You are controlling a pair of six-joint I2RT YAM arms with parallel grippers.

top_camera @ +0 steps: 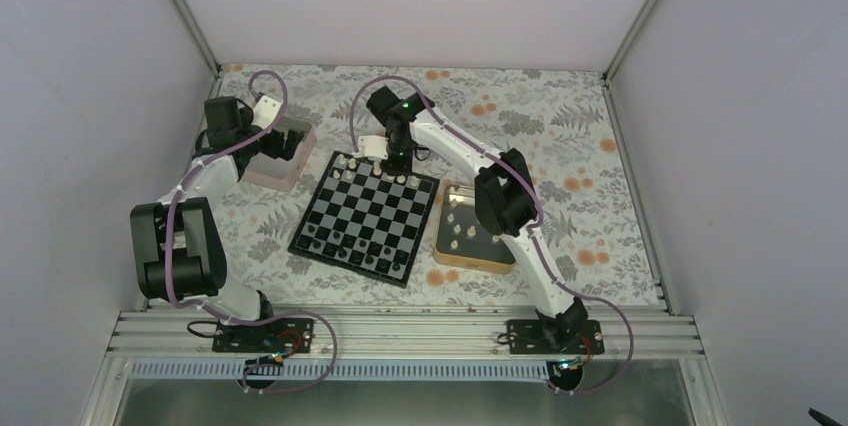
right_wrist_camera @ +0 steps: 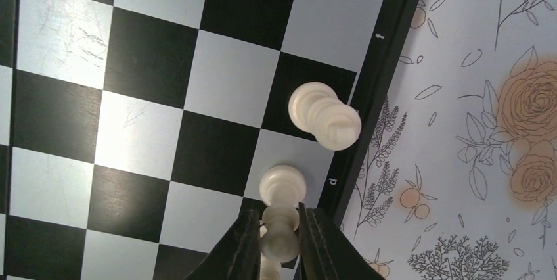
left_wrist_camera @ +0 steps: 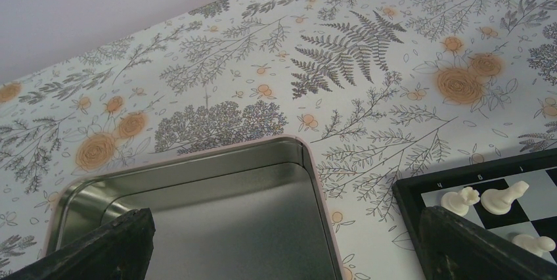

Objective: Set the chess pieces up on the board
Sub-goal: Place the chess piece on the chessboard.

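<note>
The board (top_camera: 352,208) lies mid-table, with white chess pieces (top_camera: 378,172) along its far rows and dark ones along its near edge. In the right wrist view my right gripper (right_wrist_camera: 281,224) is shut on a white piece (right_wrist_camera: 282,188) whose base rests on a pale square in the board's (right_wrist_camera: 151,135) edge row. Another white piece (right_wrist_camera: 325,117) stands one square beyond it. My left gripper (left_wrist_camera: 289,234) is open above the pinkish silver tin (left_wrist_camera: 309,162), with nothing between its fingers. Three white pieces (left_wrist_camera: 502,198) show on the board's corner (left_wrist_camera: 410,194) beside the right finger.
A gold tin (top_camera: 447,251) holding several white pieces sits right of the board. The pinkish silver tin (top_camera: 268,180) is at the board's far left corner, and the part of its inside seen from the left wrist holds nothing. A floral cloth covers the table.
</note>
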